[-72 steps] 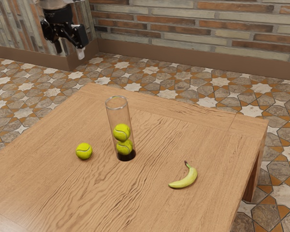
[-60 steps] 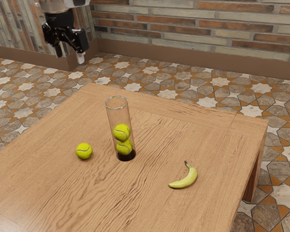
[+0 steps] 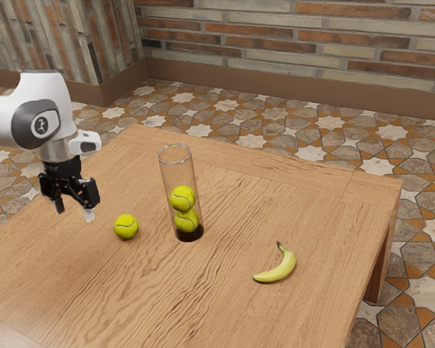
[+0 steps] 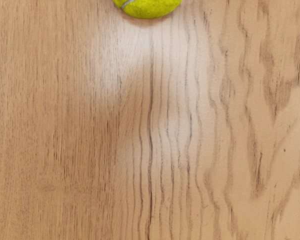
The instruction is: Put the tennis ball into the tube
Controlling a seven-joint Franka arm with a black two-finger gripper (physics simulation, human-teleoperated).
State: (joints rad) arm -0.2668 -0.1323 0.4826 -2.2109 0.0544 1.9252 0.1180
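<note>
My gripper (image 3: 74, 214) hangs above the table toward the exterior view's left, its fingers spread with nothing between them. The loose tennis ball (image 3: 126, 227) rests on the wood, a short way to the exterior view's right of the fingertips. In the wrist view part of that ball (image 4: 151, 6) shows, apart from the hand. A clear tube (image 3: 177, 170) with a dark base stands upright beyond the ball, holding two tennis balls stacked in its lower half. Its rim is uncovered.
A yellow banana (image 3: 277, 269) lies on the wooden table (image 3: 225, 308), toward the exterior view's right from the tube. The table's far edge runs behind the tube, with tiled floor and brick walls past it.
My arm has come down and forward from high at the exterior view's upper left, and the gripper now hangs lower, near the loose ball. Ball, tube and banana have stayed put.
</note>
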